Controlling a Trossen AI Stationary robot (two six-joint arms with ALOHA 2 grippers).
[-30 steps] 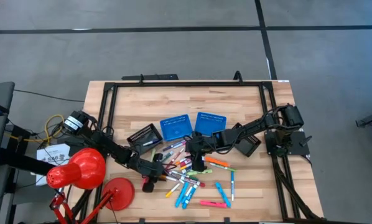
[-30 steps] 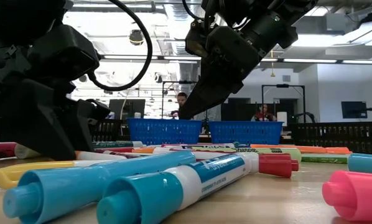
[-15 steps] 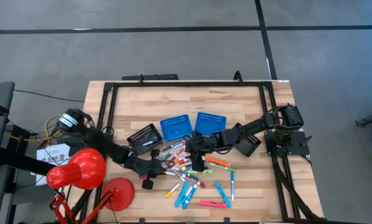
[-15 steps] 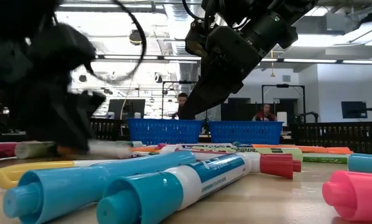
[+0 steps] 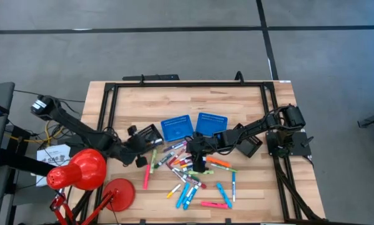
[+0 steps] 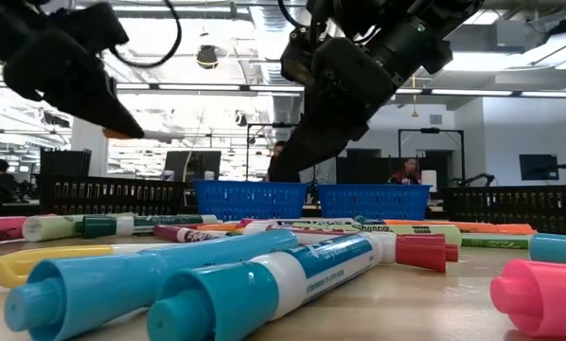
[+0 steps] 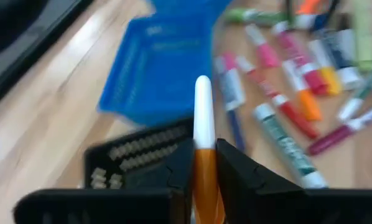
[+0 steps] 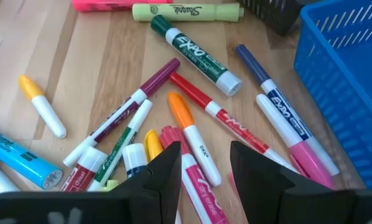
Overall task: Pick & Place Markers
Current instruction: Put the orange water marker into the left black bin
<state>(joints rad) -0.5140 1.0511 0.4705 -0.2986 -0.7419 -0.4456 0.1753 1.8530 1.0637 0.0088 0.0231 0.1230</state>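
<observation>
The markers (image 5: 188, 170) lie scattered mid-table, near the low camera (image 6: 264, 270) and under the right wrist (image 8: 198, 46). My left gripper (image 5: 139, 156) hangs in the air (image 6: 122, 118) at the near edge of a black tray (image 5: 146, 134), shut on an orange-and-white marker (image 7: 203, 118). My right gripper (image 5: 197, 160) is open low over the pile (image 8: 201, 165), its fingers on either side of a pink-red marker (image 8: 195, 186). A pink marker (image 5: 146, 175) lies beside a light-green one to the pile's left. My left gripper pinches the marker's orange barrel (image 7: 204, 168) between its two fingers, which lie along it. The white end (image 7: 203, 99) sticks out past the fingertips. The fingers slant downward, and the marker is lifted clear of the table (image 6: 139, 135). My right gripper: whether it touches the markers below, I cannot tell.
Two blue baskets (image 5: 176, 127) (image 5: 211, 123) stand just beyond the pile, and a second black tray (image 5: 249, 147) sits to its right. A red lamp (image 5: 82, 169) stands at the near left corner. Black frame rails (image 5: 187, 83) edge the table. People (image 6: 278, 152) sit in the room behind.
My left gripper has risen from the table at the pile's near left and moved up and toward the far left, to the black tray, carrying the orange-and-white marker clear. The pink marker now shows where it was.
</observation>
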